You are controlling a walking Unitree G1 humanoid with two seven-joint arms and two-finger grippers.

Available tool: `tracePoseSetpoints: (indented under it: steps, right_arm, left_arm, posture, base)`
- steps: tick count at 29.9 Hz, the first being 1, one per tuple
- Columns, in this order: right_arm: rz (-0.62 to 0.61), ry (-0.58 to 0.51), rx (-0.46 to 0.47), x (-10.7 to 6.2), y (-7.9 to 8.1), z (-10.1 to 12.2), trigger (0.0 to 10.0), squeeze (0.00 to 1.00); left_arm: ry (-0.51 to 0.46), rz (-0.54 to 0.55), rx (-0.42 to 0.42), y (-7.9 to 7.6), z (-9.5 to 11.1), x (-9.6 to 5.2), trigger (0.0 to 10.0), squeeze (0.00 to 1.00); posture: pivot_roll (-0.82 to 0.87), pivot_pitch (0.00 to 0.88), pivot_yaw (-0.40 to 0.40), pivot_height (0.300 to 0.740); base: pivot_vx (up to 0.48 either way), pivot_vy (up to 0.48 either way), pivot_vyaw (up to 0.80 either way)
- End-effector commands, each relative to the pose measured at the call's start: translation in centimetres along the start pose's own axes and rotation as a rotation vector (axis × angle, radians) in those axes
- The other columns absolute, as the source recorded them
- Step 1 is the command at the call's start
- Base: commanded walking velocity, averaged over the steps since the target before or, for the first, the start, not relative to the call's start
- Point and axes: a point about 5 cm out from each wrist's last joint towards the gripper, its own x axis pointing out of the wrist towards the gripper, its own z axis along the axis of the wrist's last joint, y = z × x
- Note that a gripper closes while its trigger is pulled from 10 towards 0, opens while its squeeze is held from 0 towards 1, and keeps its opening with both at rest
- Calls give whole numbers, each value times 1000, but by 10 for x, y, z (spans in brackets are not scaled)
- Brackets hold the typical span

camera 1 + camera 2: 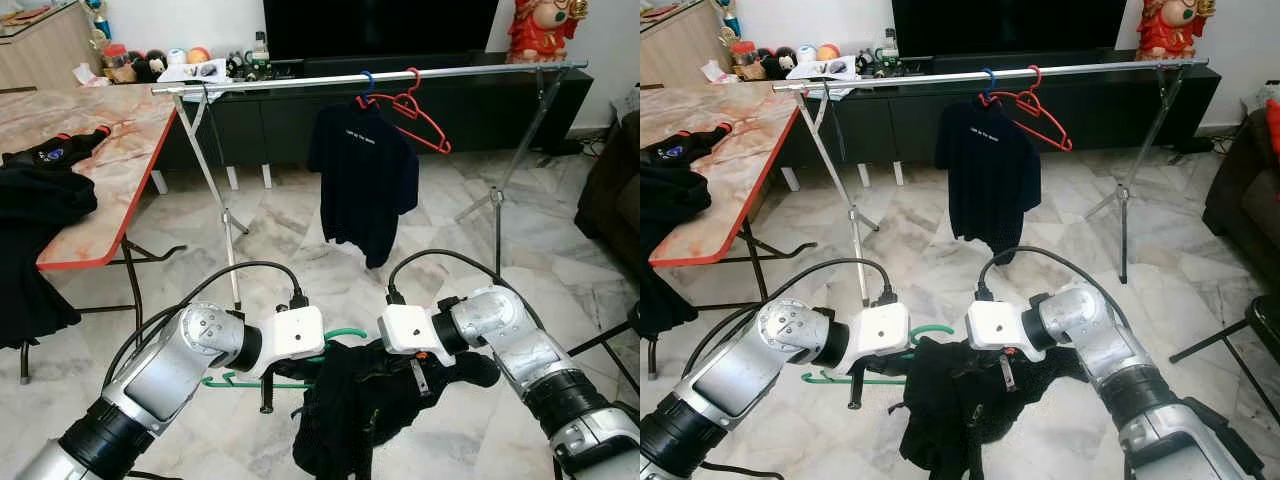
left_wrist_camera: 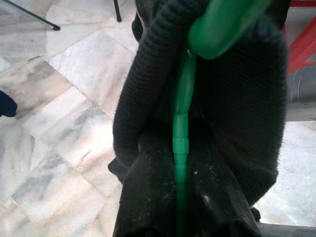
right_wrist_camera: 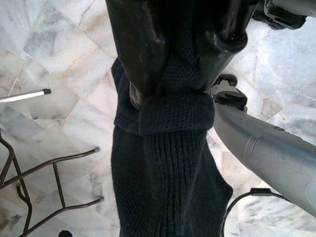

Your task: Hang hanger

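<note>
Both arms meet low in front of the robot, above the marble floor (image 1: 300, 260), with a black knitted garment (image 1: 350, 400) bunched between them on a green hanger (image 1: 262, 380). The left claw (image 1: 322, 352) sits at the hanger's curved hook end; in its wrist view the green bar (image 2: 180, 143) runs straight down through the dark knit, but I cannot tell whether its fingers are clenched or released. The right claw (image 3: 187, 74) is clenched on a folded band of the garment, its 2 black fingers (image 3: 143, 44) pinching the knit from either side (the cloth hangs on below the grip). The left arm's silver forearm (image 3: 266, 148) passes close beside it.

Further off stands a long metal clothes rail (image 1: 380, 77) on crossed legs. A dark t-shirt (image 1: 360, 180) hangs from it on a blue hanger (image 1: 366, 84), with a bare red hanger (image 1: 415, 115) just beside it. To the robot's left is a marble-topped table (image 1: 110, 150) with a red edge, carrying dark clothes (image 1: 40, 190). Behind the rail runs a low black TV cabinet (image 1: 470, 100).
</note>
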Motion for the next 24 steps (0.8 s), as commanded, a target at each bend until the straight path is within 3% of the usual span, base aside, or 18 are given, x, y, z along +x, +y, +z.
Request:
tracePoseSetpoints:
  steps: [1, 5, 6, 11, 21, 24]
  right_arm:
    - [42, 6, -17, 6, 2, 1, 0, 0]
    - [44, 8, -18, 5, 2, 1, 0, 0]
    - [44, 14, -18, 4, 2, 0, 0, 0]
    - [40, 34, -24, 2, 2, -3, 0, 0]
    - [35, 104, -21, -6, 5, -15, 0, 0]
    - [0, 140, -16, -11, 4, -21, 0, 0]
  left_arm:
    - [-27, 71, 42, 13, 11, -8, 10000, 0]
    - [-42, 56, 39, 12, 12, -8, 10000, 0]
    - [-40, 46, 44, 11, 11, -9, 10000, 1000]
    - [-8, 41, 53, 12, 7, -14, 10000, 1000]
    - [80, 3, 57, 11, -4, -39, 10000, 1000]
    - [122, 16, 45, 11, -10, -52, 10000, 1000]
  posture:
    - [52, 81, 55, 740]
    - [53, 85, 52, 740]
    - [53, 85, 52, 740]
    - [57, 87, 48, 740]
    - [61, 91, 41, 740]
    - [64, 90, 39, 740]
  base:
    - [0, 0, 0]
    - [0, 0, 0]
    - [0, 0, 0]
    - [0, 0, 0]
    - [0, 0, 0]
    - [0, 0, 0]
